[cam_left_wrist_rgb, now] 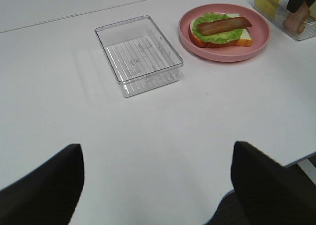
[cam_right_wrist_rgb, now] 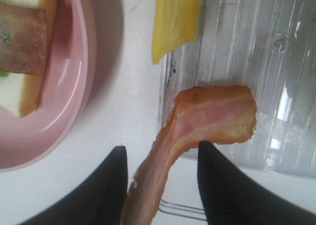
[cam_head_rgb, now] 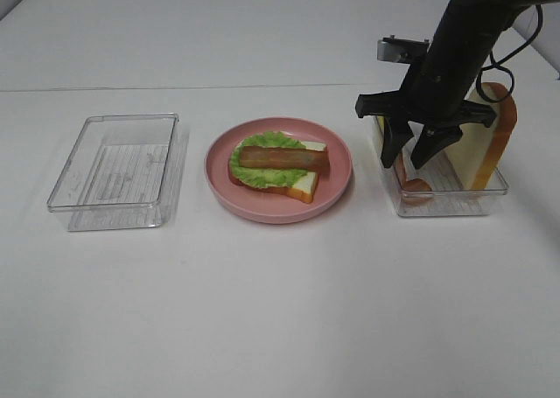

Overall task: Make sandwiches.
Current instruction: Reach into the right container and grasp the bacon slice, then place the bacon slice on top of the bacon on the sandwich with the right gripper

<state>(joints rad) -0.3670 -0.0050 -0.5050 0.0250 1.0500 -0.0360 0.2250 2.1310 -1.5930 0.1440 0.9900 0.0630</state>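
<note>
High view: my right claw (cam_head_rgb: 405,160) dips half-open into the clear rectangular plastic tray (cam_head_rgb: 446,207), beside an upright white bread slice (cam_head_rgb: 479,149). The half-built toy sandwich (cam_head_rgb: 280,164) sits on the round pink plate (cam_head_rgb: 339,172).

Left wrist: left claw (cam_left_wrist_rgb: 158,185) gapes wide, gripping nothing.

Right wrist: a brown-red bacon strip (cam_right_wrist_rgb: 212,111) lies between the right claw's fingers, unclamped.

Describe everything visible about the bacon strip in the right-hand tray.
The bacon strip is a wavy toy rasher, glossy like plastic, streaked pink and orange-brown. Its broad end lies on the ribbed floor of the clear tray. The narrower rest crosses the tray's edge and runs between the fingers of the right gripper, which stand either side with a gap showing. It lies apart from the yellow cheese.
</note>
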